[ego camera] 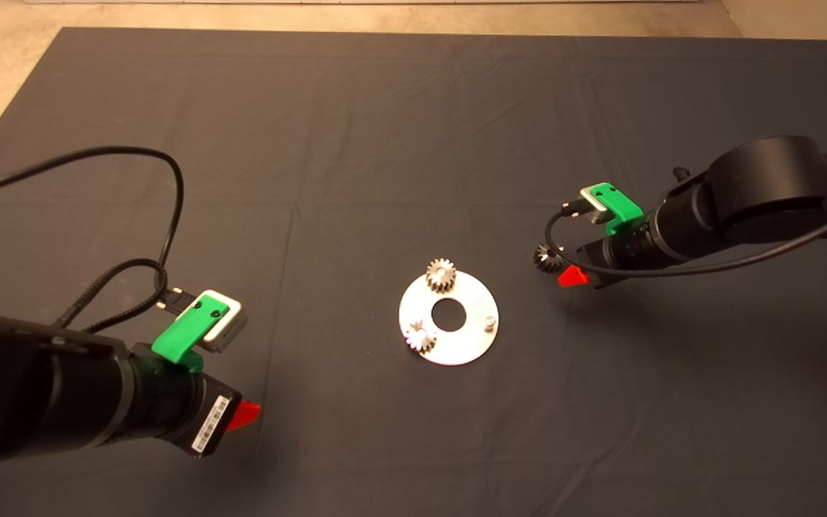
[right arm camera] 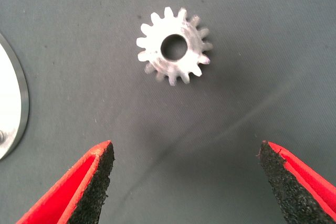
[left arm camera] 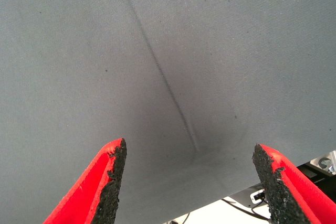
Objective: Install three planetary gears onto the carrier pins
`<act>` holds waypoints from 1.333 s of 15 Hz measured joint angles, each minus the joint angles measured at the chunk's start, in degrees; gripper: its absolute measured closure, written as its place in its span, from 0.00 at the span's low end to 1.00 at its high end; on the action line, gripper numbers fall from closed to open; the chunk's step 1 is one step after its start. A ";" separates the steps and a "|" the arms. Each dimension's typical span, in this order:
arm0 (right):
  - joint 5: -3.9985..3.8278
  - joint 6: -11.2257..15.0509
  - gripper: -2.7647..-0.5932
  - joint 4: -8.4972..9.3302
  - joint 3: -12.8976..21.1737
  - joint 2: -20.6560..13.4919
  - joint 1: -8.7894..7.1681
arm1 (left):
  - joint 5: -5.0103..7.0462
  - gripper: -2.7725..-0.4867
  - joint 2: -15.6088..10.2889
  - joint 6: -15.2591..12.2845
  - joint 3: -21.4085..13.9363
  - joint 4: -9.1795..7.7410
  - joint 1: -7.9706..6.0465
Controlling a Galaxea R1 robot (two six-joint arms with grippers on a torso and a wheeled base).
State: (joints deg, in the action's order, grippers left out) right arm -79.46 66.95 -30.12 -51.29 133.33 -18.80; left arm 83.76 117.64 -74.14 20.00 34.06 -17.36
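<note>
Right gripper [right arm camera: 184, 182] hovered, jaws open, over loose third gear [right arm camera: 173, 46] | two gears seated on carrier plate [ego camera: 465, 345] | left gripper [left arm camera: 191, 182] parked, jaws open.

Silvery gears [ego camera: 441, 276] on silver plate [ego camera: 467, 346], dark grey mat [ego camera: 356, 143], red-fingered black tools w/ black pads.

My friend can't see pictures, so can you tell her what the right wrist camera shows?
A small silvery gear with a round hole in its middle lies flat on the dark mat, loose and untouched. The right gripper hangs over it with its two red fingers spread wide open. The edge of the round silver plate peeks in at one side.
</note>
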 joint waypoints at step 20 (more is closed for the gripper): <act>4.07 -1.72 0.33 -1.85 -8.13 3.50 2.13 | -3.27 0.49 -0.06 -0.16 -0.30 0.00 0.00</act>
State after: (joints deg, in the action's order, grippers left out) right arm -75.39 65.23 -31.98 -59.42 136.83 -16.66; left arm 80.50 117.58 -74.30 19.70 34.06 -17.36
